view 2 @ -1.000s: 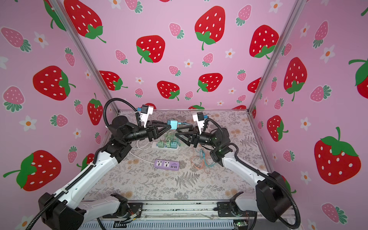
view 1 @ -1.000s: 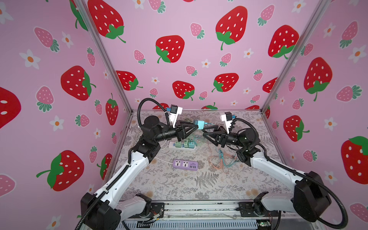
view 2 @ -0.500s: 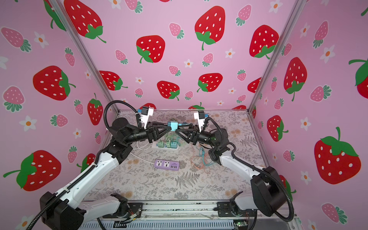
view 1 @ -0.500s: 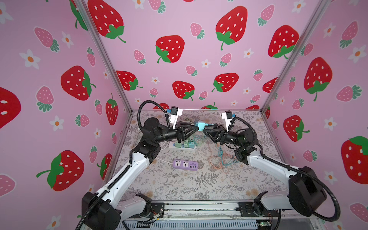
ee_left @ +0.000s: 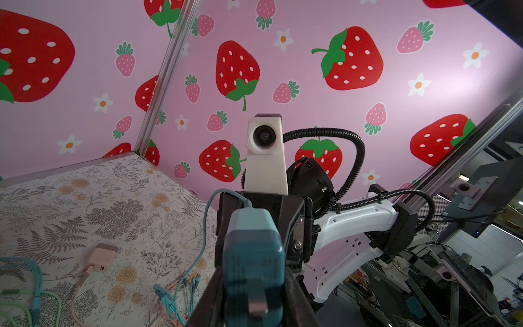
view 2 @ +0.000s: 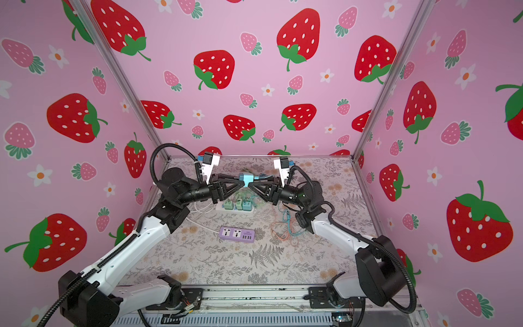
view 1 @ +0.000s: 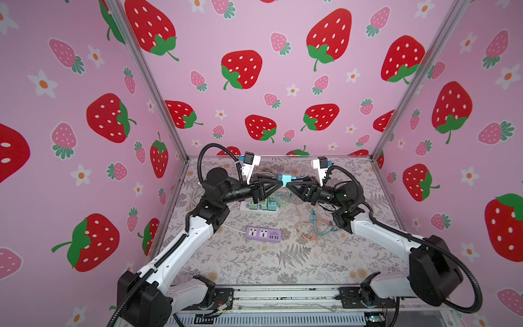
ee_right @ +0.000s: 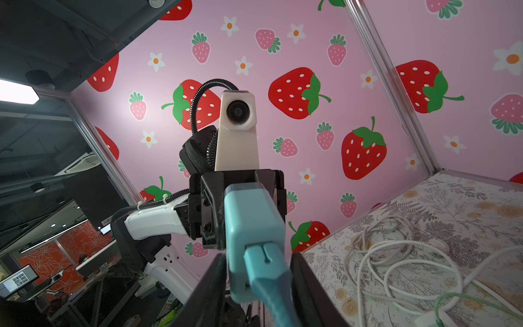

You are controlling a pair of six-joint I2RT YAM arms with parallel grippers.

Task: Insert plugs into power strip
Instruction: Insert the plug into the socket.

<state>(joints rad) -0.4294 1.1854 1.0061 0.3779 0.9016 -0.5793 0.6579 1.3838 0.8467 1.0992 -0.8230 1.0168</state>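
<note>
In both top views, the left gripper point(view 1: 278, 184) and right gripper point(view 1: 290, 185) meet mid-air, the teal-blue plug point(view 1: 283, 177) between them, above the purple power strip point(view 1: 263, 234). Left wrist view: left jaws clamp the plug, prongs exposed. Right wrist view: right jaws flank it; grip unclear. Seemingly a handover; next, one side must let go.

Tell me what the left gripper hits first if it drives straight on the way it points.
The right gripper: it faces the left gripper tip to tip, with only the plug that the left holds between them.
</note>
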